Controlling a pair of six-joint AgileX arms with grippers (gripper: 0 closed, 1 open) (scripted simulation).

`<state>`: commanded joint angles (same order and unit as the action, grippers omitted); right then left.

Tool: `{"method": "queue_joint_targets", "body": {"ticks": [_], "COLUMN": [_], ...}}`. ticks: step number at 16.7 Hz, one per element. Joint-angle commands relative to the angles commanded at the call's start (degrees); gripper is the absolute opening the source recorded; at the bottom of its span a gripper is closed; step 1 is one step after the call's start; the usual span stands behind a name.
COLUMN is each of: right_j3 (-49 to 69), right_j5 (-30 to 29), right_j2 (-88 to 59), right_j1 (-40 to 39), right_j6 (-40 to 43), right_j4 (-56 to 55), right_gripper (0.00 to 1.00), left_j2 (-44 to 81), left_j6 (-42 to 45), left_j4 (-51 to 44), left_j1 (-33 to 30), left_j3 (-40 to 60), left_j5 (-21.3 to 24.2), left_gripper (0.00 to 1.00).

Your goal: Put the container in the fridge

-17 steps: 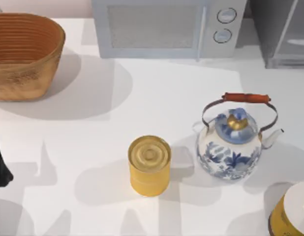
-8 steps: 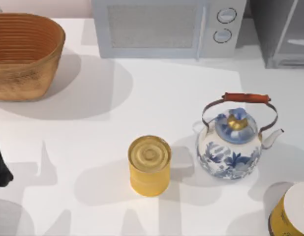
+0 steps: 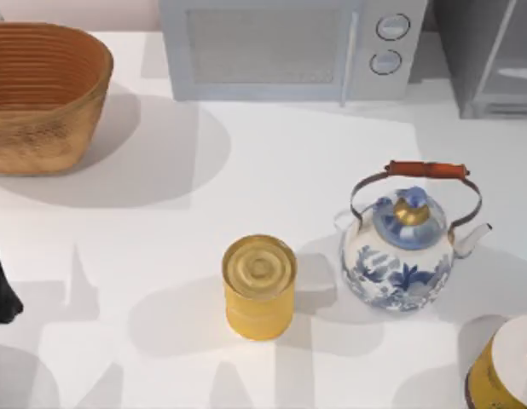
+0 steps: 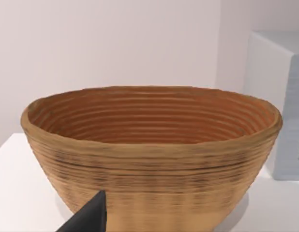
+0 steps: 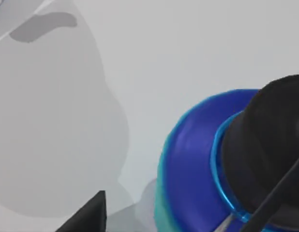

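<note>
We see the short yellow cylindrical metal container (image 3: pixel 259 287) standing upright on the white table (image 3: pixel 272 162), its long axis vertical and its ridged round lid facing up, near the middle of the front half. Just to its right stands a blue-and-white porcelain kettle (image 3: pixel 400 256) with a red-wrapped wire handle, its spout pointing right; the two are apart.

The large grey fridge (image 3: pixel 489 55) with its pale glassy door panel sits at the far right corner, only partly visible. Beside it, along the back edge, is the light grey microwave (image 3: pixel 289 47) with two round knobs. A woven brown wicker basket (image 3: pixel 42 94) sits at the far left. A yellow tin with a white top (image 3: pixel 506 366) pokes in at the near right corner.

Our left arm (image 3: pixel 1 290) shows as a dark shape at the left edge; we cannot tell how either gripper's fingers stand.

Behind the table rises a plain pale wall (image 4: pixel 115 43).
</note>
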<state>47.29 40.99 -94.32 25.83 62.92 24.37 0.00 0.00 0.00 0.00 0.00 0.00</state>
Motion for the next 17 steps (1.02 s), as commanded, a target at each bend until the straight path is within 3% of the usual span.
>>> {"method": "queue_joint_targets", "body": {"ticks": [5, 11, 17], "right_j3": [-2.8, -3.2, -3.2], "right_j5": [-1.2, -1.3, -1.3], "right_j2": [-2.8, -2.6, -2.6], "right_j1": [-3.2, -3.7, -3.7], "right_j6": [-3.9, -4.6, -4.6], "right_j4": [-8.1, -8.7, -8.7], "right_gripper": [1.0, 1.0, 0.55], "left_j2": [0.0, 0.0, 0.0], "left_j6": [0.0, 0.0, 0.0], "left_j4": [0.0, 0.0, 0.0], "left_j1": [0.0, 0.0, 0.0], "left_j3": [0.0, 0.0, 0.0], "left_j5": [0.0, 0.0, 0.0], "left_gripper": [1.0, 1.0, 1.0]}}
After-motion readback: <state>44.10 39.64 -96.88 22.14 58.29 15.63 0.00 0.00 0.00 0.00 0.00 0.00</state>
